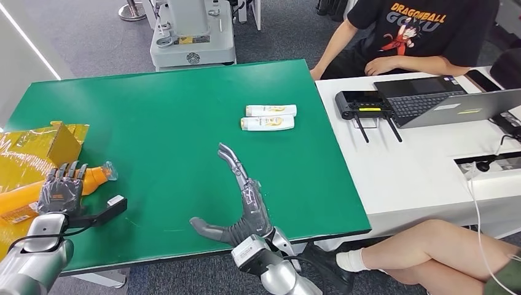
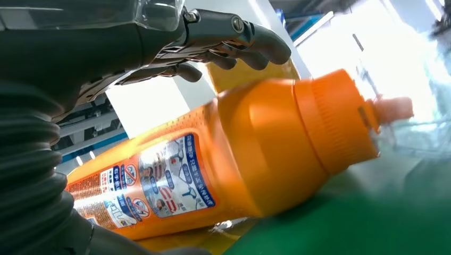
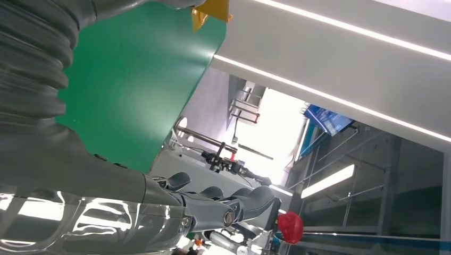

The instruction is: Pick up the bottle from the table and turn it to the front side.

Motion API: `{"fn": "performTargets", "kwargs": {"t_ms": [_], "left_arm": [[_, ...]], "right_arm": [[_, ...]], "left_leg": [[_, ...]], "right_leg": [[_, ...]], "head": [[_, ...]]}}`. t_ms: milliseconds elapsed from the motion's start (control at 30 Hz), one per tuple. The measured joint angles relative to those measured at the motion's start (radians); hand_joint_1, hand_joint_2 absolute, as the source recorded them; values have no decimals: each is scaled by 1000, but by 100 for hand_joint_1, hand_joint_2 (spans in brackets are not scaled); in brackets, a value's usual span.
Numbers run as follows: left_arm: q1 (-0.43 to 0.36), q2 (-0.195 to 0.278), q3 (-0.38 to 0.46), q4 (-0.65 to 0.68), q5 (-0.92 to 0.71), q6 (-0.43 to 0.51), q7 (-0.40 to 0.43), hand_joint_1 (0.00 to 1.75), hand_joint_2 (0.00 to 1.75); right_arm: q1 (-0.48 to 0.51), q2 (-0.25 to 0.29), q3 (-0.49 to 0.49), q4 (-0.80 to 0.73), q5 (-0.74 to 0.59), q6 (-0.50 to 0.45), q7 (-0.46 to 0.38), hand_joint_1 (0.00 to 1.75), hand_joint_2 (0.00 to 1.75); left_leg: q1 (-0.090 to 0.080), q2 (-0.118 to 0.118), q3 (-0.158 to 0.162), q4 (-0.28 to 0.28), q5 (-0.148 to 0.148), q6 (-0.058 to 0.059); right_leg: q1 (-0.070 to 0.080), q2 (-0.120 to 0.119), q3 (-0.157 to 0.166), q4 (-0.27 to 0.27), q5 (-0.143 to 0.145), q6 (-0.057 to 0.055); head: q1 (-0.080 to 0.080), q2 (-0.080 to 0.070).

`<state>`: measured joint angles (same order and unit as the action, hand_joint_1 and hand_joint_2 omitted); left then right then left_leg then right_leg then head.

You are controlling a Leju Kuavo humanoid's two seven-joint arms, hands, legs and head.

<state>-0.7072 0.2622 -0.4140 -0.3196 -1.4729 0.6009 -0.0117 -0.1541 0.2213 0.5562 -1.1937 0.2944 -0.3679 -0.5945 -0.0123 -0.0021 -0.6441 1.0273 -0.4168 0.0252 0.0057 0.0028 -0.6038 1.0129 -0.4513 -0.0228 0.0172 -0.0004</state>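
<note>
While the orange bottle [image 1: 92,179] is lying on its side at the lower left of the head view — cap pointing right, body partly on gold foil packaging [image 1: 27,150] at the green table [image 1: 160,104] edge — the left hand [image 1: 61,189] is sitting over its middle, fingers curling over the top. Left wrist view: fingers [image 2: 234,40] are arching above the bottle [image 2: 223,154], label side facing the camera; firm grip or just resting — cannot tell. Right hand [image 1: 236,196] is hovering lower centre, released, fingers spread, holding nothing. Two small white bottles [image 1: 268,117] are lying side by side at upper centre. A person [image 1: 418,37] is sitting at the white desk [image 1: 424,166] on the right with a laptop [image 1: 442,101].
</note>
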Motion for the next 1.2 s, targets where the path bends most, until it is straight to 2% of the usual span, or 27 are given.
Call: {"fn": "performTargets", "kwargs": {"t_ms": [167,300,500,600,667,800,933,1067,1133,1200], "left_arm": [[28,-17,30,-33,0,83,-28,0,175],[85,-34,91,-181,1,92,-112,0,175],[170,-113,295,-494,71,98,-427,0,175],[203,-184,393,-642,227,98,-617,0,175],[230,-229,423,-744,353,98,-671,0,175],[276,-303,405,-949,589,99,-684,0,175],[308,-351,347,-1100,770,100,-687,0,175],[344,-373,252,-1196,1149,92,-688,0,175],[370,-380,193,-1224,1348,34,-688,0,175],[393,-393,162,-1237,1462,-55,-688,0,175]], "right_arm": [[0,0,0,5,-9,-6,-5,0,175],[0,0,0,7,-19,-12,-11,0,175],[0,0,-1,7,-17,-18,-11,0,175],[3,0,-2,4,-13,-18,-4,0,175],[4,0,-3,0,-11,-18,0,0,175],[4,0,-7,-6,-9,-19,4,0,175],[4,1,-8,-12,-19,-25,1,0,175],[11,0,-8,-28,-48,-49,-13,0,175],[17,0,-8,-40,-60,-57,-21,0,175],[22,-1,-7,-50,-68,-62,-27,0,175]], "left_leg": [[0,0,0,0,0,0],[0,0,0,0,0,0],[0,0,0,0,0,0],[0,0,0,0,0,0],[0,0,0,0,-1,0],[0,0,0,0,-1,0],[0,-1,0,0,-1,0],[0,-1,0,0,-2,0],[0,-2,0,0,-2,0],[0,-2,0,0,-2,0]], "right_leg": [[0,0,0,0,0,0],[0,0,0,0,0,0],[0,0,0,-1,0,0],[0,0,0,-1,0,0],[0,0,0,-1,0,0],[0,0,0,-1,0,1],[0,-1,1,-1,0,1],[0,-1,1,-1,0,1],[0,-1,1,-1,-1,1],[0,-2,1,-1,-1,1]], "head": [[0,0],[0,0],[0,0],[0,0],[0,0],[0,0],[0,0],[0,0],[0,0],[0,0]]}}
